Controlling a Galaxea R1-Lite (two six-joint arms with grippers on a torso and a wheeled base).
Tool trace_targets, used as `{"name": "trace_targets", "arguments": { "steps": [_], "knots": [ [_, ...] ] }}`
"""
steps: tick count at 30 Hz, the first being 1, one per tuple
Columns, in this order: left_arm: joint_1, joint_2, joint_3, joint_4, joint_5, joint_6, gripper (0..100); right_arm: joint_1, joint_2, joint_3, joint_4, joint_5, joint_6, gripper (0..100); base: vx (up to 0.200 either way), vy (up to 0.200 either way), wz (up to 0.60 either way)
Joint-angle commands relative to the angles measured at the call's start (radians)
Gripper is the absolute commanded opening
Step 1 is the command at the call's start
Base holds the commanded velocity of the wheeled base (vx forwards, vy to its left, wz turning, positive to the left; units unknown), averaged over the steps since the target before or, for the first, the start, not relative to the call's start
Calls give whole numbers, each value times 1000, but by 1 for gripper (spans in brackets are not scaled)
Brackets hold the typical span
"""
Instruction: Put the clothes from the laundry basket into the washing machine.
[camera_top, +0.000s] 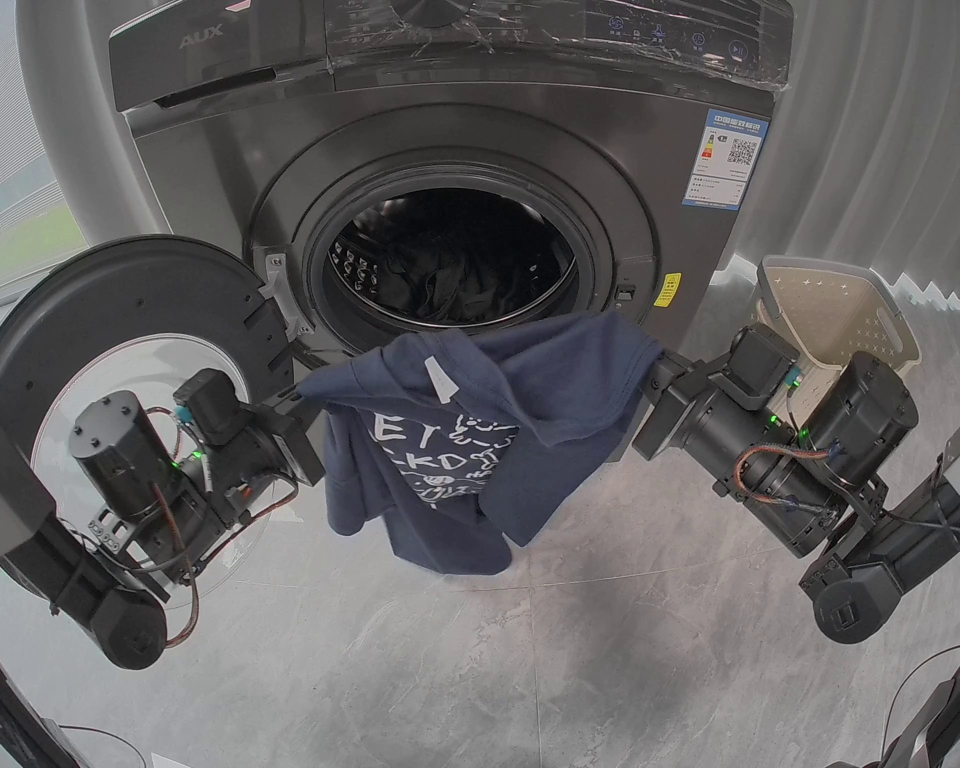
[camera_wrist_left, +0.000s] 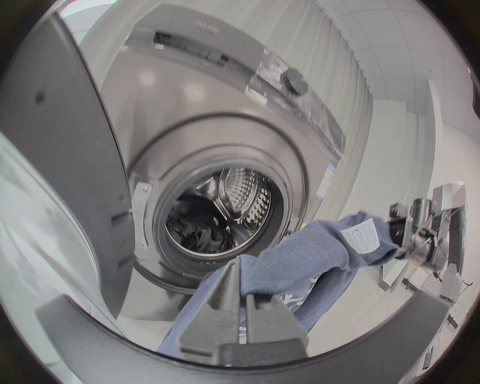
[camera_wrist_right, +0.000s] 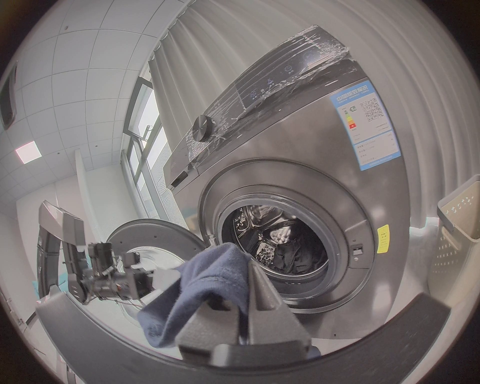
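- Navy blue T-shirt (camera_top: 480, 430) hangs spread between the two arms, just in front of the round opening (camera_top: 455, 260) of the washing machine (camera_top: 450, 130) and a little below its lower lip.
- The left pincer (camera_wrist_left: 243, 287) is clamped on one edge of the cloth, and the right pincer (camera_wrist_right: 240, 300) is clamped on the opposite edge. The middle part sags down toward the floor (camera_top: 600, 620) without touching it.
- Dark clothes (camera_top: 450, 265) lie already inside the drum. The laundry basket (camera_top: 835, 310) stands beside the machine on the robot's right.
- The step in hand seems to be the spreading of the shirt in front of the drum. To put it into the drum well, both arms should probably rise first, so that the hanging part passes over the lip and does not catch on it.
- Then both should go forward together, deep enough that the cloth cannot slide out again, and only then let go.
- The left arm is near the open door (camera_top: 130, 300) and its hinge, so it needs care there.
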Motion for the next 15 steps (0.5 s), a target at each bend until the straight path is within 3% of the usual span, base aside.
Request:
{"name": "trace_targets", "arguments": {
  "steps": [1,7,15],
  "knots": [
    [11,-127,27,-1,1,-6,0,-45,2,35,-14,7,3,0,0,0,0],
    [20,-152,4,-1,9,-22,0,-84,9,66,-14,9,6,0,0,0,0],
    [8,-153,-21,-3,33,-26,0,-121,25,20,-16,0,6,0,0,0,0]
  ]
}}
